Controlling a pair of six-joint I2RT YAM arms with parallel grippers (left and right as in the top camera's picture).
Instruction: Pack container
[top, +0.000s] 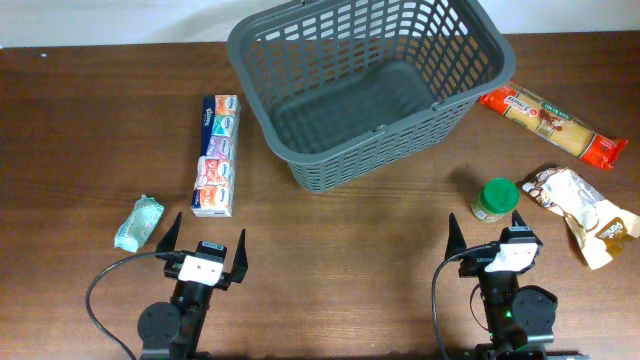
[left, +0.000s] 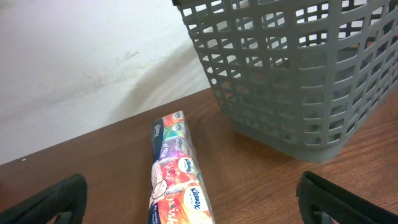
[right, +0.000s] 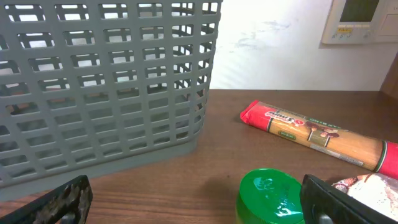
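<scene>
Overhead, mid-rear of the tabletop (top: 80, 120): basket (top: 350, 100) empty. Tissues (top: 217, 155), packet (top: 138, 222), jar (top: 494, 199), pasta (top: 552, 122) and bag (top: 585, 208) lie outside it, so nothing is packed. Left gripper (top: 206, 240) and right gripper (top: 487, 232) are wide open and empty.
Left wrist: tissues ahead, basket beyond.
Right wrist: jar nearest, pasta behind, basket to the left.

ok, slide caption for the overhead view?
Empty dark grey slotted plastic basket, groceries around it; left gripper and right gripper open.

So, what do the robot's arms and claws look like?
The left claw and right claw are black, each with two pointed fingers and a white block behind them. A black cable loops from each black arm.
</scene>
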